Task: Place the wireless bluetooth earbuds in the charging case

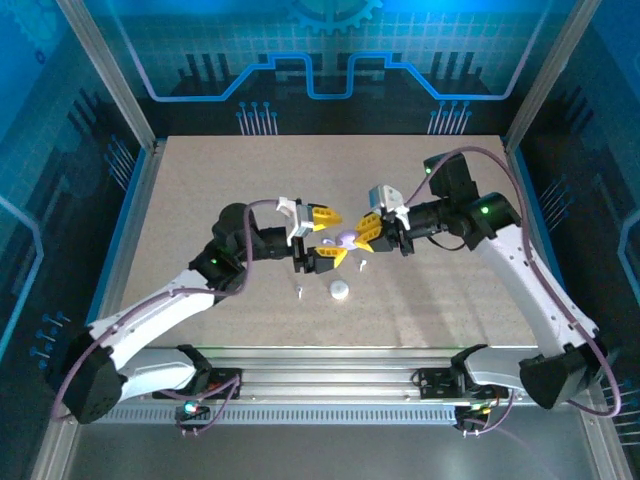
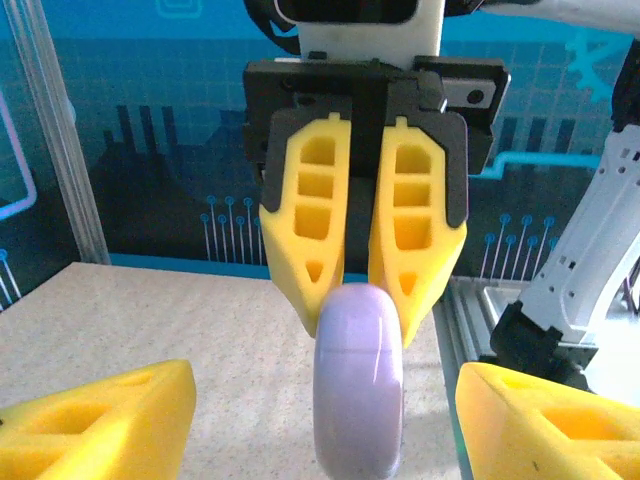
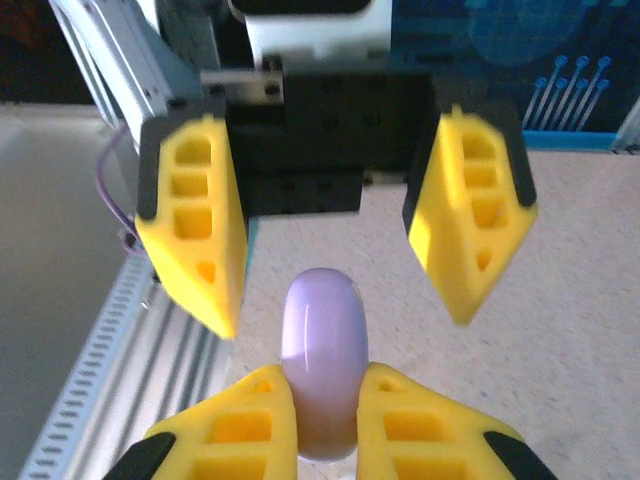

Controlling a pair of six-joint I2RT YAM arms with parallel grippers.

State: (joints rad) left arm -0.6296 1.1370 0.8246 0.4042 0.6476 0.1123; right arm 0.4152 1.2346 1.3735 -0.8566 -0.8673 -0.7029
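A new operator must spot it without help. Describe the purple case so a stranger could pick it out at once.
Find the middle of the speckled table. There the right pincer, facing the open left pincer, is clamped on a smooth, pale purple oval case. The round puck lying nearby is white; this one is purple and gripped.

White arms (image 1: 160, 310) with black joints and purple cables (image 1: 480, 150); left pincer (image 1: 326, 237) and right pincer (image 1: 366, 232) wear yellow latticed fingers (image 3: 195, 215).

Glossy pale-purple oval charging case (image 3: 320, 340) stands on edge, clamped in the right gripper (image 3: 320, 388); two tiny white stem-shaped earbuds (image 1: 298, 293) lie apart nearby.
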